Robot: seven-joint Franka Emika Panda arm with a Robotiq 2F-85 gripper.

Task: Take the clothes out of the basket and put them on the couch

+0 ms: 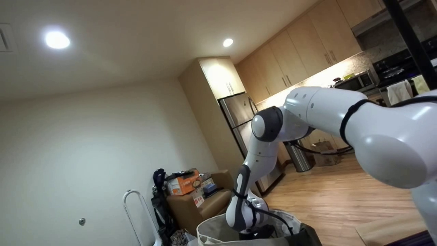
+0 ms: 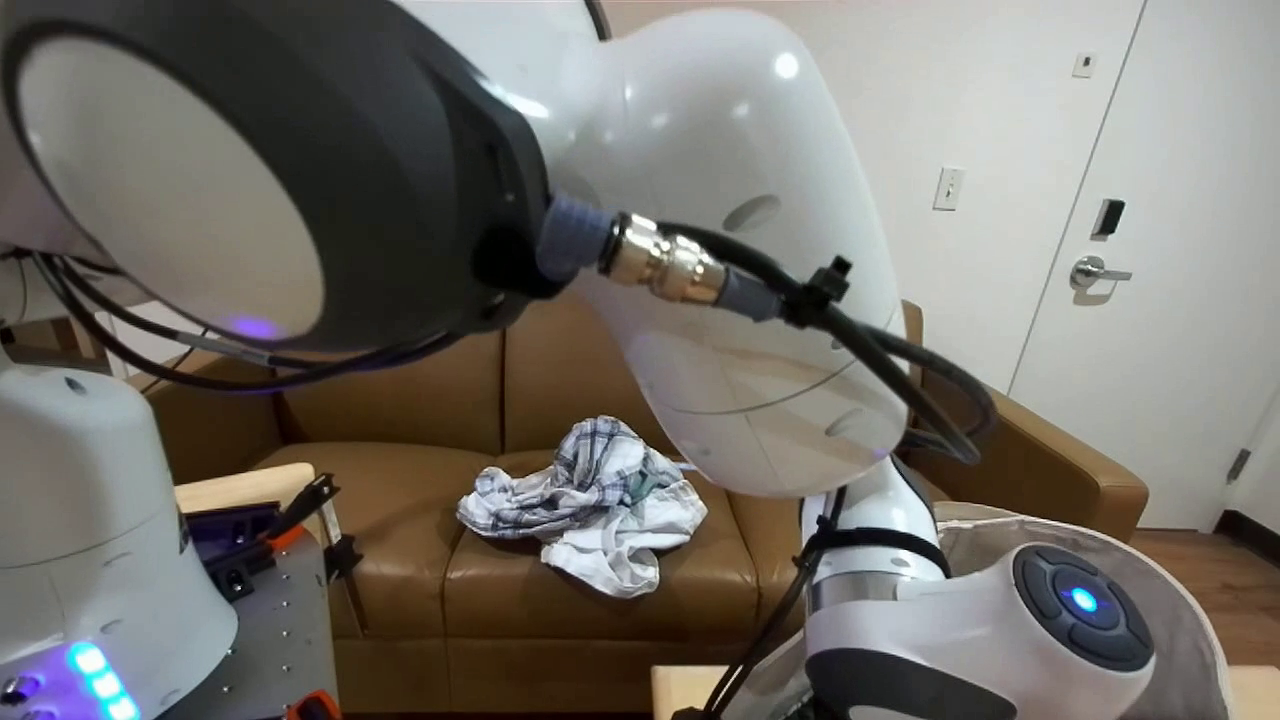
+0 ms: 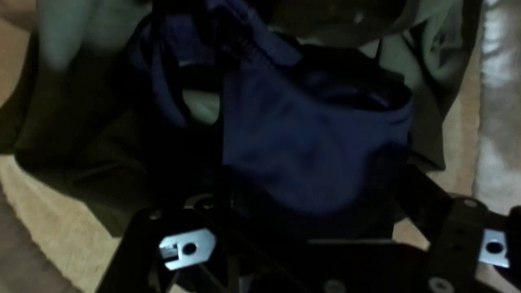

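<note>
The basket (image 1: 215, 229) is round and pale, low in an exterior view, and also shows at the lower right of an exterior view (image 2: 1180, 640). The gripper is down inside it, partly hidden by the wall. In the wrist view the gripper (image 3: 305, 187) has its black fingers apart, with dark blue cloth (image 3: 301, 138) between and in front of them. Olive green cloth (image 3: 81, 162) lies around the blue one on the beige basket floor. The picture is dark, so finger contact is unclear. A crumpled plaid and white cloth pile (image 2: 600, 480) lies on the brown couch (image 2: 400, 540).
The robot's base (image 2: 90, 530) stands beside a grey metal plate (image 2: 280, 650) with tools. A pale wooden surface (image 2: 690, 690) is near the basket. Brown seating (image 1: 186, 208) with an orange box (image 1: 189, 182) stands behind the basket, near a white curved rail (image 1: 131, 193).
</note>
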